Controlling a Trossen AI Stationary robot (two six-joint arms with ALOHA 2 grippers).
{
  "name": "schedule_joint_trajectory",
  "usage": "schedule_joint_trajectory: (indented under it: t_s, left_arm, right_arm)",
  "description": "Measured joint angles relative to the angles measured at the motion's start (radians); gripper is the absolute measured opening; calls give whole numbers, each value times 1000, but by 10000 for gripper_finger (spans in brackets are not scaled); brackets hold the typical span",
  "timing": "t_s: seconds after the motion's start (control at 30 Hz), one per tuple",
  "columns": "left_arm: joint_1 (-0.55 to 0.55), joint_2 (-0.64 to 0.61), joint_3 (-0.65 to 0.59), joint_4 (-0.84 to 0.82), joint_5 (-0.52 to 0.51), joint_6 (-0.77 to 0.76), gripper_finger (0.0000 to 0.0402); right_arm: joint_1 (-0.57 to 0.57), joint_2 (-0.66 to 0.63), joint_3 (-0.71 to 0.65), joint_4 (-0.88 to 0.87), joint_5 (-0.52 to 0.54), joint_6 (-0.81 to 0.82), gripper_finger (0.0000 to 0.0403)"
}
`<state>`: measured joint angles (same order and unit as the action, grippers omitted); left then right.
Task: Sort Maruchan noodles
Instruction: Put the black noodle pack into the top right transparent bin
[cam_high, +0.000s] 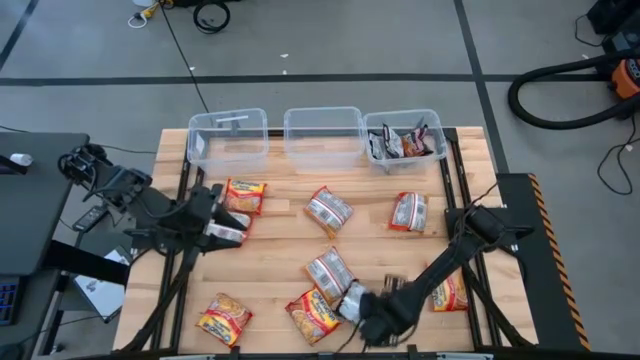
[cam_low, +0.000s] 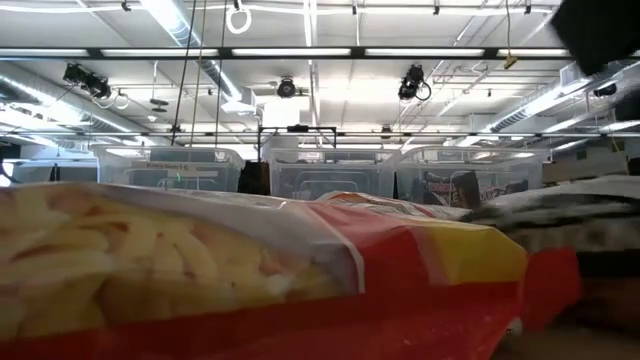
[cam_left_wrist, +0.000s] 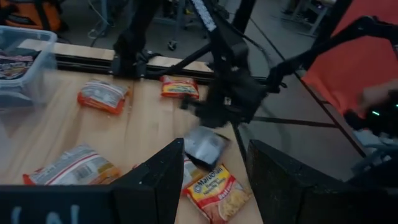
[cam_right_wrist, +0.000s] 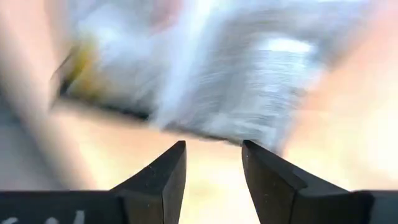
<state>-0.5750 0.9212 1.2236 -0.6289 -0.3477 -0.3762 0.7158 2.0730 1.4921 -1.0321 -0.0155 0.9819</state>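
Nearest my high view, my right claw (cam_high: 358, 308) sits at the worktop's (cam_high: 280, 255) front edge, touching a silver packet (cam_high: 352, 298). Its wrist view shows fingers (cam_right_wrist: 165, 171) parted, gripping nothing. Left claw (cam_left_wrist: 214, 180), open, hovers mid-left; noodle packets (cam_high: 328, 210) lie scattered.

Flat crinkly orange-yellow noodle packets (cam_high: 224, 318) carry red edging and red lettering. The red-and-silver plastic packets (cam_high: 328, 210) show silver middles. A dark black-and-silver packet (cam_high: 352, 299) lies on the pale wooden table (cam_high: 270, 265). Three clear plastic bins (cam_high: 322, 137) look colourless.
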Motion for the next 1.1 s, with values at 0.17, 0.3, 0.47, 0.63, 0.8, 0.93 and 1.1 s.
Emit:
schedule_joint_trajectory:
  t_s: [0.17,0.3,0.47,0.63,0.8,0.93,1.1]
  left_arm:
    - [-13,0,0,-35,0,-10,180]
    - [-27,-1,0,-87,-1,-68,180]
    - [-63,-1,0,-109,-4,-111,180]
    - [-87,-1,0,-108,-45,-105,180]
    - [-91,-1,0,-109,-52,-83,180]
    - [-91,-1,0,-109,-51,-84,180]
    - [-91,-1,0,-109,-49,-83,180]
  right_arm:
    - [-75,-35,-1,-379,353,-132,162]
    - [-120,-115,0,-503,455,-40,162]
    - [-130,-218,0,-341,346,317,162]
    - [-134,-226,-11,-134,277,466,171]
    - [-177,-161,-15,-41,216,411,218]
    - [-222,-97,-16,-89,109,513,263]
    - [-252,-64,-17,-28,23,715,284]
